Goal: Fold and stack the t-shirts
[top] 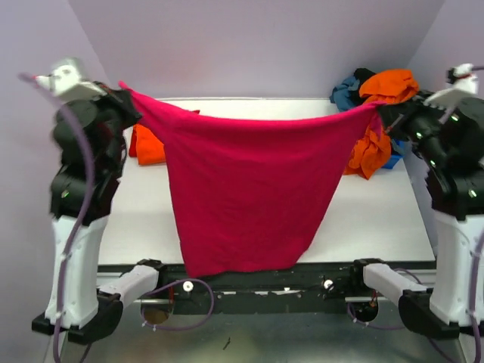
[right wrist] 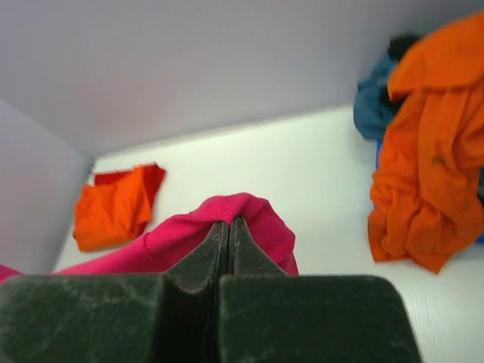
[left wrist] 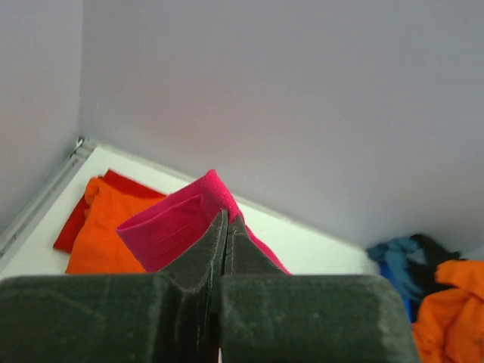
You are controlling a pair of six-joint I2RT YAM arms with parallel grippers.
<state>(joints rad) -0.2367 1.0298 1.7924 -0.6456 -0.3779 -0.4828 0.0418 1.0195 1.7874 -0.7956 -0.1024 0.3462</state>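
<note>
Magenta-pink t-shirt [top: 242,197]: we see it stretched in the air above the table [top: 378,219], strung between the two arms. Its middle sags in a broad curve and its lower edge hangs past the table's near edge.
Left gripper [top: 125,94]: raised above the table's left side. In its wrist view the fingers [left wrist: 215,242] are pressed together on a bunched fold of the magenta-pink t-shirt [left wrist: 174,227].
Right gripper [top: 378,112]: raised above the table's right side. Its fingers [right wrist: 208,253] are likewise closed tight, pinching a gathered corner of the magenta-pink t-shirt [right wrist: 249,219].
Folded orange t-shirt [top: 147,147]: flat on the table's far left part, partly hidden behind the hanging cloth in the top view.
Red t-shirt [right wrist: 155,178]: under the folded orange one, on the same far left part of the table, its edge showing beyond the orange.
Loose orange t-shirt [top: 386,87]: crumpled on top of a heap at the table's far right corner, one part trailing down toward the table surface.
Teal-blue t-shirt [top: 346,92]: in the same heap, on its left side.
Black t-shirt [top: 364,74]: a small dark patch at the back of the heap; we cannot tell its shape.
Blue bin [top: 395,161]: only a sliver shows below the heap, at the table's right edge.
</note>
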